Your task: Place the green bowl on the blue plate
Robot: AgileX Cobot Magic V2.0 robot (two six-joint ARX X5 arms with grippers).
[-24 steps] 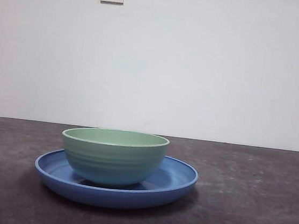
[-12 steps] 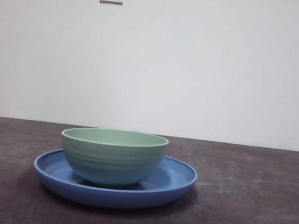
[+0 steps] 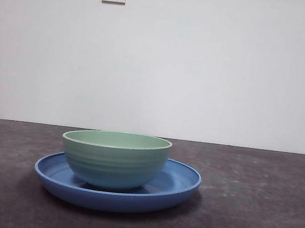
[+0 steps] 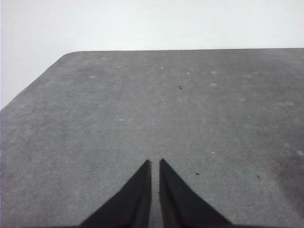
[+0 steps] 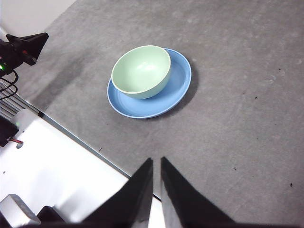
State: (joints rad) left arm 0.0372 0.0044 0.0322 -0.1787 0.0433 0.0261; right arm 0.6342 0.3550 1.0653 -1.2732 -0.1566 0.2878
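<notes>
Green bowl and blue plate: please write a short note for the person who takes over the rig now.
Left gripper: shut, holds nothing, over bare table.
Right gripper: shut, holds nothing, high and apart from the dishes.
Green bowl: upright, resting on the blue plate, off-centre toward one rim in the right wrist view.
Done: bowl is on the plate, released.
Left: nothing visible; maybe only park the arms.

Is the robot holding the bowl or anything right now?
No, nothing is held. The left gripper and right gripper are both shut and empty. The green bowl sits on the blue plate by itself.
</notes>
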